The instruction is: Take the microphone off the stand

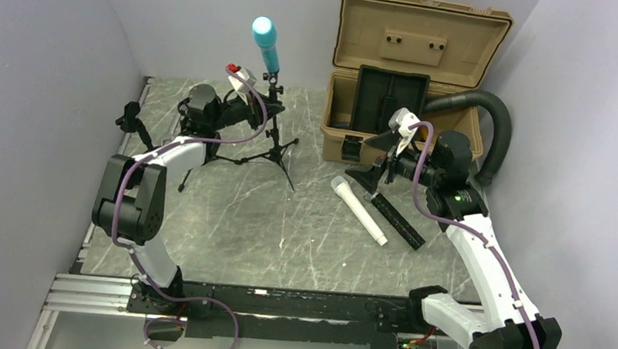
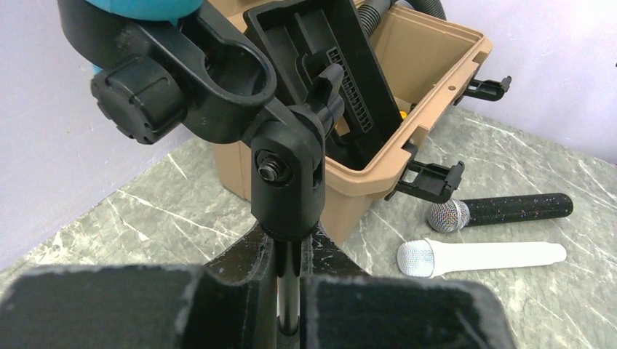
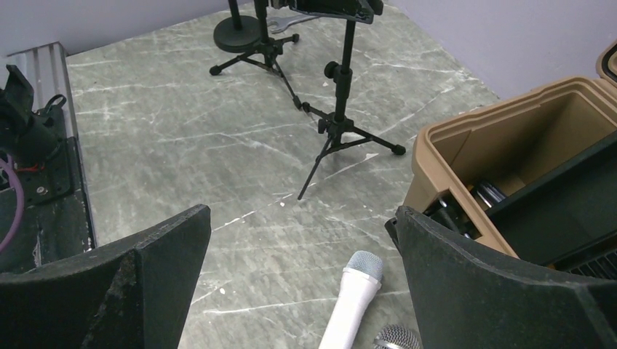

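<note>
The teal microphone (image 1: 265, 42) sits tilted in the clip at the top of the black tripod stand (image 1: 275, 134). My left gripper (image 1: 265, 113) is shut on the stand's pole below the clip. In the left wrist view the pole (image 2: 289, 287) is pinched between the pads of the left gripper (image 2: 289, 298), the clip (image 2: 211, 73) is above, and only the teal microphone's lower end (image 2: 145, 6) shows. My right gripper (image 1: 378, 162) hangs open near the case, holding nothing. In the right wrist view the right gripper (image 3: 302, 283) is open over the table, and the stand (image 3: 342, 94) is farther off.
A white microphone (image 1: 359, 212) and a black one (image 1: 396, 221) lie on the table right of the stand. An open tan case (image 1: 406, 82) holding a black tray stands at the back right, with a black hose (image 1: 491, 123) beside it. A small black stand (image 1: 133, 121) is at the left edge.
</note>
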`<state>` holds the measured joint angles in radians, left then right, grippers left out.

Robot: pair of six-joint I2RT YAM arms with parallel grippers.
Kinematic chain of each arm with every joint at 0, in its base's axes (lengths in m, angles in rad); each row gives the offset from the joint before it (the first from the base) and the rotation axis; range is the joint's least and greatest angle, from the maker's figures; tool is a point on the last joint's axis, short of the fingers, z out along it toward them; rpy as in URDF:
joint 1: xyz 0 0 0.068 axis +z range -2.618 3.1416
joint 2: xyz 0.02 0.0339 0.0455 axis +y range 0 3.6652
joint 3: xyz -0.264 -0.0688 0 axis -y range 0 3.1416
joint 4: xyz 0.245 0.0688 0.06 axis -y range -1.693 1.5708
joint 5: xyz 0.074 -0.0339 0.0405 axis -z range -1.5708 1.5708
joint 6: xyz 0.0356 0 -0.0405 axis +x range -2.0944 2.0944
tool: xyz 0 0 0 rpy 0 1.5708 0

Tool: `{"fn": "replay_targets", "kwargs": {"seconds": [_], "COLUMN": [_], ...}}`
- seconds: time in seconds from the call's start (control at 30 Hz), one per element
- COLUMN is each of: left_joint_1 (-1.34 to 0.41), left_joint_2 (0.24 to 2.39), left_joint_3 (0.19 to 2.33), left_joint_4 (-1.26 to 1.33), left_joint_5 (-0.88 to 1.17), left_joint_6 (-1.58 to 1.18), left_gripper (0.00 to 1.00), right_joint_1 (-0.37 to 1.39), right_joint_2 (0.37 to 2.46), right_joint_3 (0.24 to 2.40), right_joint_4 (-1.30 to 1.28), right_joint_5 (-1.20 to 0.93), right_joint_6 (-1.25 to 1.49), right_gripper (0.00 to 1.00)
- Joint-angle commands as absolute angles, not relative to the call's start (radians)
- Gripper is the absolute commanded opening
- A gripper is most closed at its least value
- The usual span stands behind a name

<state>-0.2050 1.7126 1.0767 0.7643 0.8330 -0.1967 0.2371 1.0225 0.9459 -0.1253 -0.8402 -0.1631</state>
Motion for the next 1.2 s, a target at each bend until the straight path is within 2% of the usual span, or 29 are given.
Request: {"fn": "replay_targets", "kwargs": {"seconds": [0.0, 0.63, 0.87, 1.17], "left_joint_1": [-0.211, -0.322, -0.373, -0.43], "left_joint_2": [1.635, 1.463, 1.347, 1.198], "left_joint_3": [1.05, 0.915, 0.809, 0.696], "left_joint_4": [0.81, 0.708, 0.662, 0.563], "left_joint_5": [0.866, 0.911, 0.922, 0.997], "left_joint_6": [-0.236, -0.171, -0.128, -0.048], "left_gripper": [0.0, 0.0, 0.0, 0.0], "right_joint_1": [0.234, 0.235, 0.247, 0.333], "right_joint_2": [1.006, 0.973, 0.997, 1.051], "right_joint_3": [0.948, 0.931, 0.931, 1.03], "right_joint_4": [-0.085, -0.091, -0.075, -0.126], "right_joint_5": [-0.862, -0.867, -0.939, -0.949], "right_joint_6": [-0.159, -0.159, -0.154, -0.214], "right_gripper": [1.0, 1.0, 0.97, 0.96]}}
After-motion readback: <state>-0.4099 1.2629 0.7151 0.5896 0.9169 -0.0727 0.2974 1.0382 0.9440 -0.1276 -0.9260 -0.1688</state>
